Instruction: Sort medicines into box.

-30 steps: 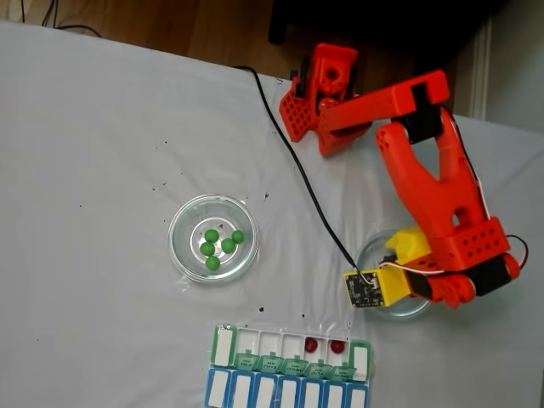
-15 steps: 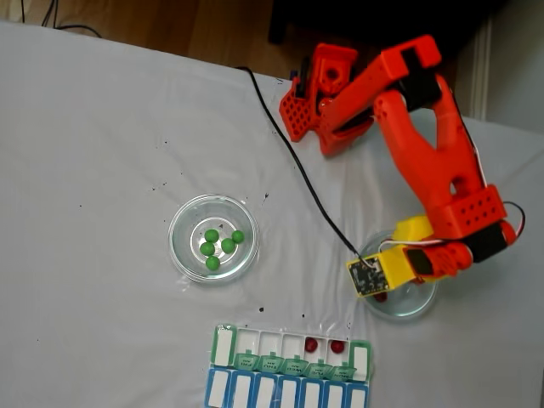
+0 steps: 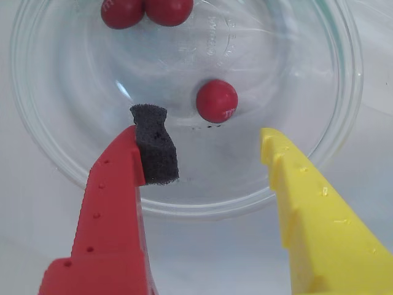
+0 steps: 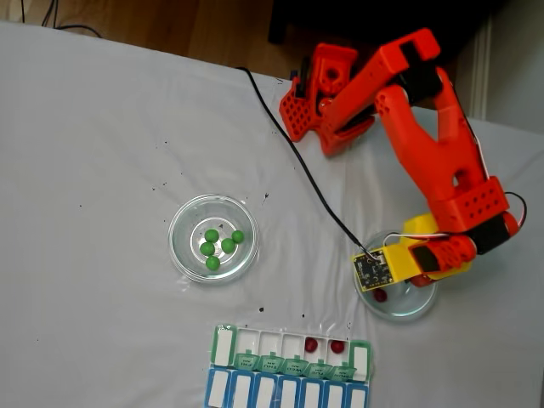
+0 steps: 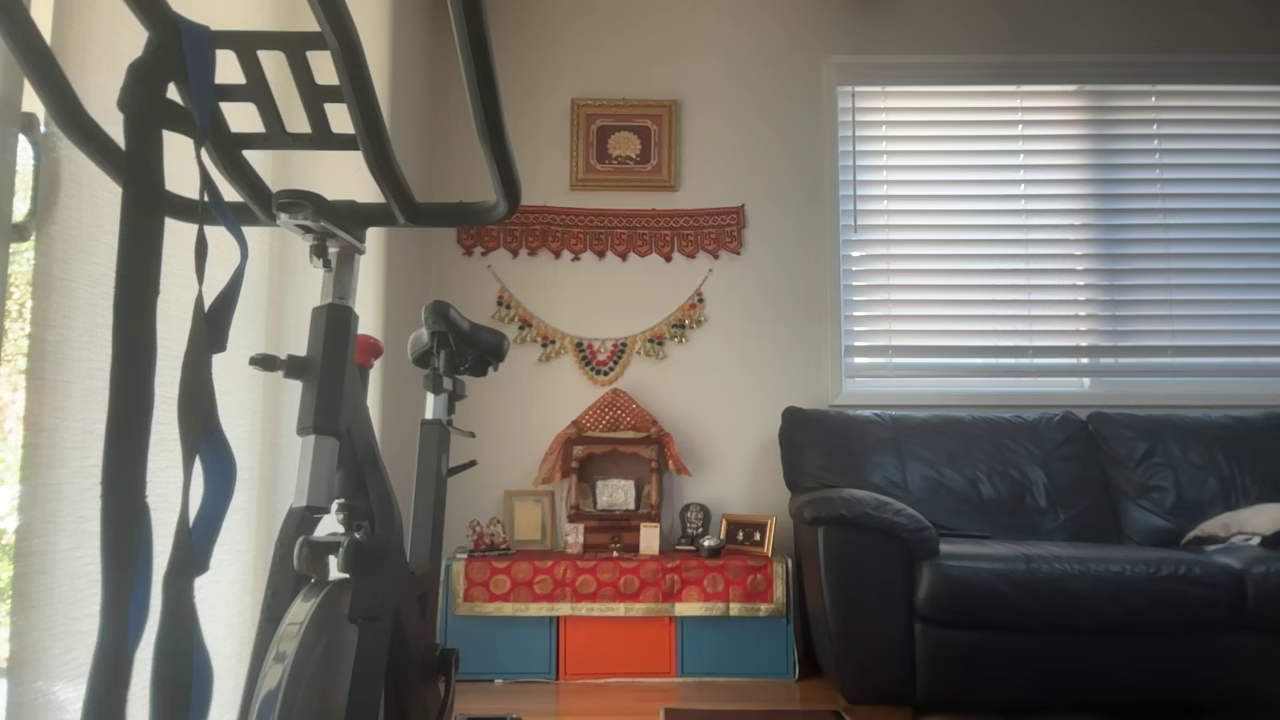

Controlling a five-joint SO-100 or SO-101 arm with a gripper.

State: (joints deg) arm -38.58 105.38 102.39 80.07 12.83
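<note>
In the wrist view my gripper (image 3: 206, 132) hangs open just above a clear glass dish (image 3: 319, 141). Its red finger carries a black foam pad (image 3: 155, 146); the yellow finger (image 3: 295, 178) is on the right. One dark red candy ball (image 3: 217, 100) lies just beyond the fingertips, and two more (image 3: 123, 12) sit at the dish's far rim. In the fixed view the gripper (image 4: 389, 285) is over the right dish (image 4: 421, 306). Several green balls (image 4: 212, 240) lie in the left dish (image 4: 183, 255). The box (image 4: 255, 342) holds two red balls (image 4: 311, 345) in adjacent compartments.
A blue-lidded row (image 4: 285, 393) adjoins the box at the table's front edge. The orange arm base (image 4: 319, 93) stands at the back, and a black cable (image 4: 297, 170) runs from there to the wrist. White cloth covers the table. The other view shows a living room.
In the fixed view the arm's upper links have risen and the wrist has drifted slightly up and right over the right dish. A red ball now shows beside the wrist camera.
</note>
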